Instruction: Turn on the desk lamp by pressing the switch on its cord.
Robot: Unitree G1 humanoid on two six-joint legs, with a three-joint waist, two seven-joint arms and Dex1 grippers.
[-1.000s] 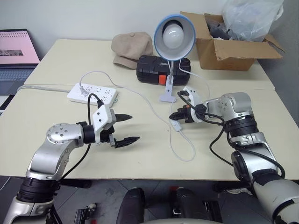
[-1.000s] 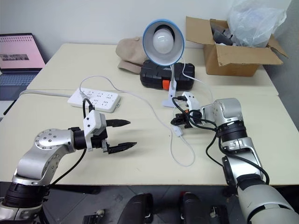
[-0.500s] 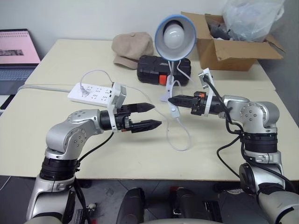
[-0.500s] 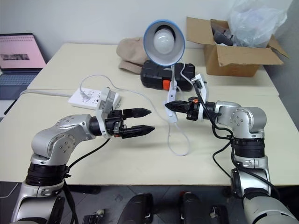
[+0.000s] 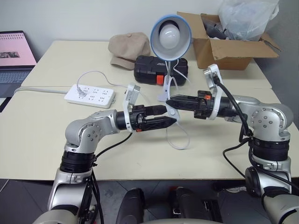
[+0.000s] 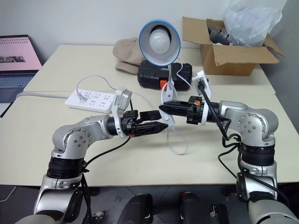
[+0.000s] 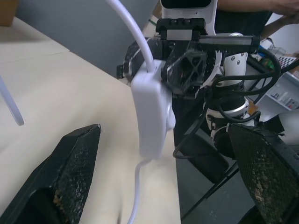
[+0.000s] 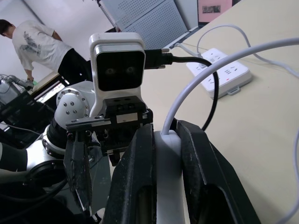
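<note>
Left eye view: the desk lamp (image 5: 170, 35) stands at upper centre of the frame on the beige table (image 5: 42, 135), its blue shade facing the camera, bulb unlit. Behind it lie a black case (image 5: 147, 69) and a tan cap (image 5: 127, 46); a cardboard box (image 5: 229, 46) sits at upper right, a laptop (image 5: 16, 56) at the left edge, a white power strip (image 5: 89, 95) at centre left. Mid-frame, the right gripper (image 5: 169, 101) points toward the left of the frame, pinched tight on the inline switch (image 5: 174, 112) of the cord (image 5: 180, 140), which hangs in a loop below. The left gripper (image 5: 169, 115) points toward the right of the frame, its fingers spread, tips just beside the switch.

Right eye view: same layout; the two grippers meet tip to tip at centre below the lamp.

Left wrist view: the white switch hangs upright at centre between the widely parted black fingers (image 7: 70, 163), with the right gripper clamped on its upper part.

Right wrist view: both fingers (image 8: 138, 186) press the switch's sides at lower centre. A person (image 8: 32, 44) stands at upper left.
</note>
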